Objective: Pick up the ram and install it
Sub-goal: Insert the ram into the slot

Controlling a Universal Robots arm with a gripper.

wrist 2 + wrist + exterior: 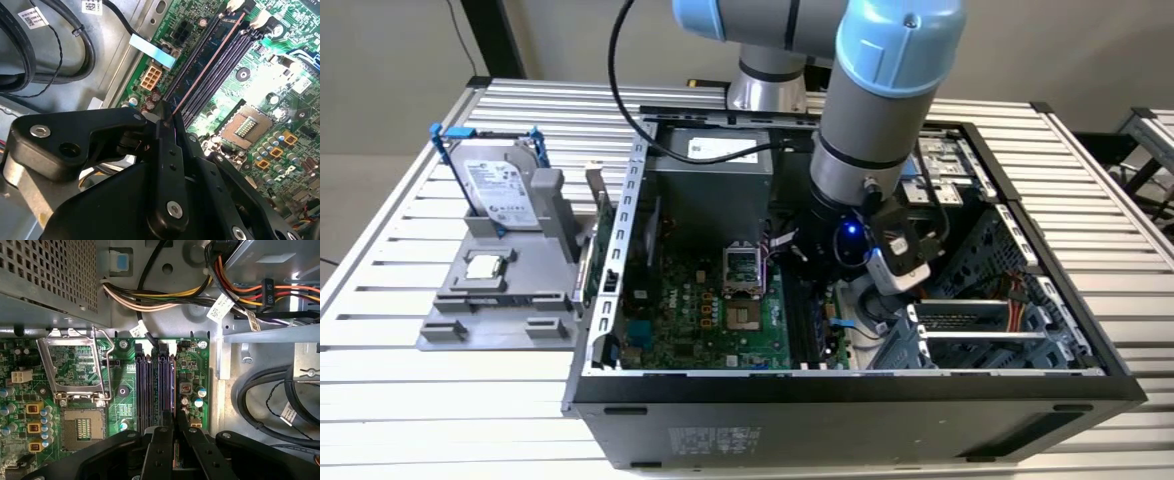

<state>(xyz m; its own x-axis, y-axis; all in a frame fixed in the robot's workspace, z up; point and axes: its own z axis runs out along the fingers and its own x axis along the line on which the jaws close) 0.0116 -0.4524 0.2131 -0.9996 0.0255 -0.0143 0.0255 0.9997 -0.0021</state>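
**Ram held at the memory slots inside the open case**

The arm (874, 110) reaches down into the open computer case (854, 385), which lies on its side on a slatted metal table (400, 400). In both wrist views the gripper (174, 426) sits low over the motherboard (192, 365), its black fingers (167, 150) clenched on the ram (176, 107). The ram is seen edge-on as a thin line running from between the fingertips along the row of dark memory slots (155, 385), and it sits at the slot nearest the board's edge; whether it is fully seated I cannot tell.

In the first wrist view, the bare processor socket (82, 427) with its raised metal latch frame (75, 365) lies beside the slots. Past the slots' far ends, a bundle of coloured power cables (165, 295) crosses the case wall, next to the perforated power supply box (45, 275).

In the exterior view, a grey fixture (500, 295) stands on the table to the exterior view's left of the case, well apart from the gripper. It carries a hard drive (494, 185) in a blue frame, propped upright, and a small square processor (486, 266) lying flat in front of it.
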